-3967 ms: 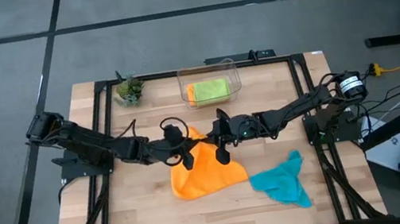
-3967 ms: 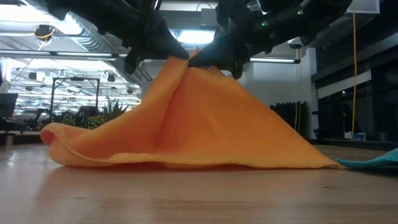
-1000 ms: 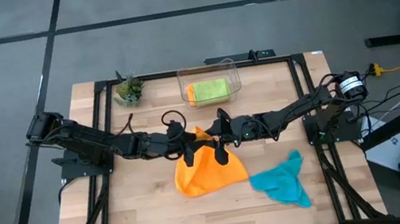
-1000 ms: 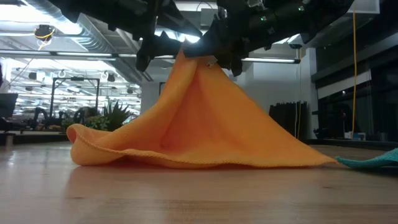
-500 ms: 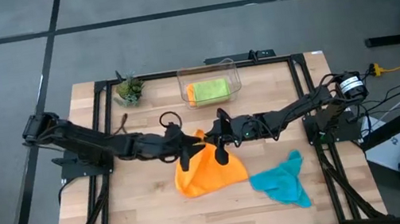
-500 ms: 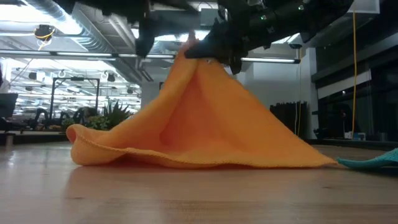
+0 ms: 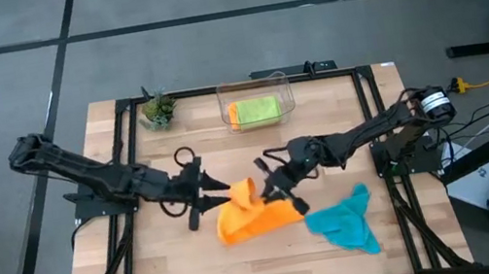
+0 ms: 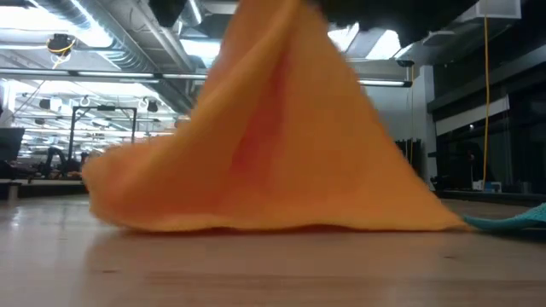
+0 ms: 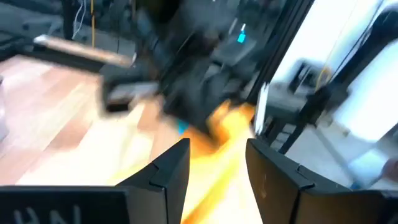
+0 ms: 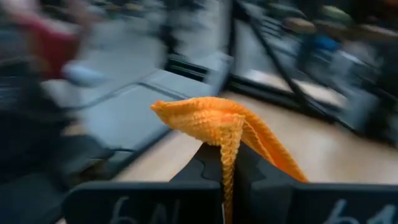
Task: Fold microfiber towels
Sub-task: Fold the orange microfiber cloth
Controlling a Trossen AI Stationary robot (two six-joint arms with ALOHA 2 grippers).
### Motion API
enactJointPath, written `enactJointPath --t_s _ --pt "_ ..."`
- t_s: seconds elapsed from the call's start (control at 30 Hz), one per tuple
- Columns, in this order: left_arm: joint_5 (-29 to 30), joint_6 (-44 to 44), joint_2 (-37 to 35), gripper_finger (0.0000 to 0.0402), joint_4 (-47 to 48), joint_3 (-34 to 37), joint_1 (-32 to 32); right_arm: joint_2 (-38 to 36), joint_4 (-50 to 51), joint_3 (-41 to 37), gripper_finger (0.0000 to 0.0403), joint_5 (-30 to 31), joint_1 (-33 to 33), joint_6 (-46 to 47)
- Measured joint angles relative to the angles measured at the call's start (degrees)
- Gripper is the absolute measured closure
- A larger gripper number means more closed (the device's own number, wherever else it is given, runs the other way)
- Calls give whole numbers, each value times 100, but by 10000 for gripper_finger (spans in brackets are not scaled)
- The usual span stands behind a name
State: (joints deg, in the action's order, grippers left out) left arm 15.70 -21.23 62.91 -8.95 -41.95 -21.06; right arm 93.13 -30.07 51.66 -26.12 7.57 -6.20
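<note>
My left claw (image 7: 198,206) hangs high over the bench (image 7: 146,261), just to the left of the orange towel (image 7: 255,216). Its fingers (image 9: 171,171) stand apart with nothing between them; from my left wrist I see the orange cloth past the gap, not in it, and the claw is not touching the towel.

The orange towel is my landmark. It lies near the middle of the bench, part of it flat on the wood and part of it pulled up into a peak. From the low camera it rises like a tent (image 8: 273,128), its lower edge resting on the bench.

My right claw (image 7: 272,184) sits at the towel's upper right, pressed together on a bunched corner of the orange cloth. From my right wrist that corner (image 10: 214,121) sticks up out of my closed fingers and drapes off to one side.

Right of the orange towel, touching or almost touching its edge, the teal towel (image 7: 345,221) lies crumpled on the bench. Behind the orange towel, toward the far edge, a clear bin (image 7: 255,88) holds the folded lime green towel (image 7: 254,110), and left of that bin stands a small potted plant (image 7: 158,109).
</note>
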Motion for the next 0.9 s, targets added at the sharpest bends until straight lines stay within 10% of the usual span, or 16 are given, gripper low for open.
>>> enactJointPath --t_s 0.3,0.9 --pt "-18 664 761 253 -599 11 -37 -99 35 467 398 -2869 -2 -616" --pt "-916 638 2126 254 -2296 11 -44 -99 339 625 396 -2690 -116 -630"
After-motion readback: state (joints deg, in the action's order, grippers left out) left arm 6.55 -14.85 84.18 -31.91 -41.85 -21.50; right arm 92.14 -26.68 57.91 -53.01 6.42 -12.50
